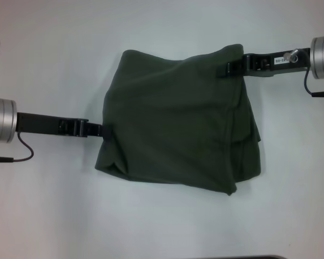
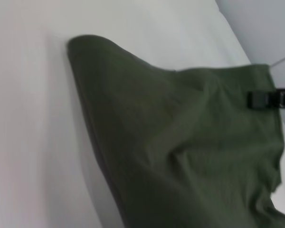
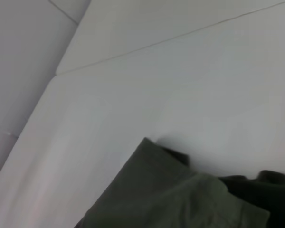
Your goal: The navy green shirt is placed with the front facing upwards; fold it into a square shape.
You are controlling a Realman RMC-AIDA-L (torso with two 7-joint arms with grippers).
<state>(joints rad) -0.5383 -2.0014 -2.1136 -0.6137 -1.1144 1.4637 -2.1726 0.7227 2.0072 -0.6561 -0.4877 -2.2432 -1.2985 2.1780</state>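
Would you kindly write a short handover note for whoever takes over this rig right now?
Left gripper: at the left edge of the dark olive-green cotton shirt, apparently pinching it.
Right gripper: at the shirt's far right corner, apparently gripping too.
The shirt lies on the white table, folded into a rough, uneven rectangle, with layers bunched along its right side.
Done: main folds.
Left: square the edges, flatten, release.
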